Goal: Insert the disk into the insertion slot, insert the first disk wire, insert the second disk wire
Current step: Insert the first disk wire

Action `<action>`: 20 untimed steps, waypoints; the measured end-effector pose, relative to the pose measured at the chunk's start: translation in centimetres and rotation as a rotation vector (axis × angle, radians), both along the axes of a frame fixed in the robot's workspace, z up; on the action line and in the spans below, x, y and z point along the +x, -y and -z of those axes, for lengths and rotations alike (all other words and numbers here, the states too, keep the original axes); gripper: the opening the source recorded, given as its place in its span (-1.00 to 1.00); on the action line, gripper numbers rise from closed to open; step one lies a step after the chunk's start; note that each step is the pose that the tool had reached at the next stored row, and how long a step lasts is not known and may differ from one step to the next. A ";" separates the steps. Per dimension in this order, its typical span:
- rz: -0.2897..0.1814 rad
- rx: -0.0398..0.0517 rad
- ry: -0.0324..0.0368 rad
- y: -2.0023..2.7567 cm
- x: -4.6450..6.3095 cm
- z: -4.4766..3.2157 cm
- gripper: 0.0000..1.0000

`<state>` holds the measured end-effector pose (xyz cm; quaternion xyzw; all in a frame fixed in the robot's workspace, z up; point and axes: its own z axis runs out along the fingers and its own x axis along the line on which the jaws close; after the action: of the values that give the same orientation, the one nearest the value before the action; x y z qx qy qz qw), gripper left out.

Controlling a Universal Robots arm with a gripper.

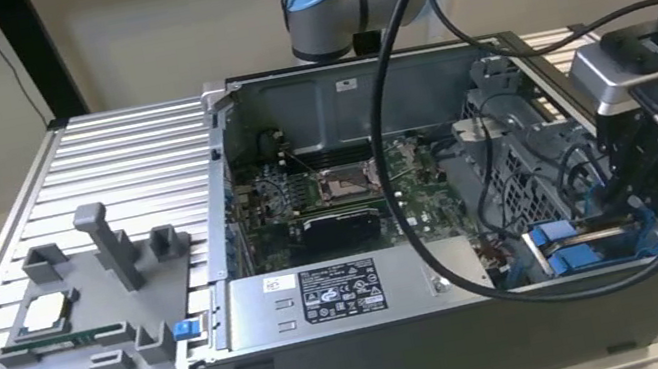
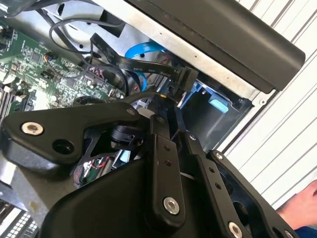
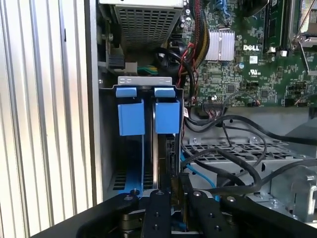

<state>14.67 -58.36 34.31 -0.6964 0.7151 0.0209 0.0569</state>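
Note:
The open computer case (image 1: pixel 462 323) lies on the ribbed table. The insertion slot (image 3: pixel 144 80), a grey metal bay with blue plastic tabs (image 3: pixel 131 118), is in the case's corner at the exterior view's right. The disk (image 3: pixel 171 148) stands on edge in the bay behind the second blue tab (image 3: pixel 167 116), showing a thin dark side. My gripper (image 3: pixel 176 191) reaches down into the bay (image 1: pixel 645 225), its black fingers (image 3: pixel 158 208) close together on the disk's near end. A black flat-cable connector (image 2: pixel 184 77) and a blue wire (image 2: pixel 143 49) hang loose just beyond the fingers (image 2: pixel 163 148).
Thick black cables (image 3: pixel 233 153) cross the perforated cage beside the bay. The grey power-supply box (image 1: pixel 322 297) and the motherboard (image 1: pixel 331 194) lie toward the exterior view's left. A grey fixture plate (image 1: pixel 82 319) rests on the table. A person's hand (image 2: pixel 302 208) is outside the case.

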 end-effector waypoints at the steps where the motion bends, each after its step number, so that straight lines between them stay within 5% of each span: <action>1: -0.002 0.0000 0.0001 -0.01 0.0 0.01 -1.00; 20: -0.005 -0.0053 0.0013 -0.26 0.0 1.02 -1.00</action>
<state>14.66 -58.11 33.29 -0.6984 0.7133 0.0187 0.0555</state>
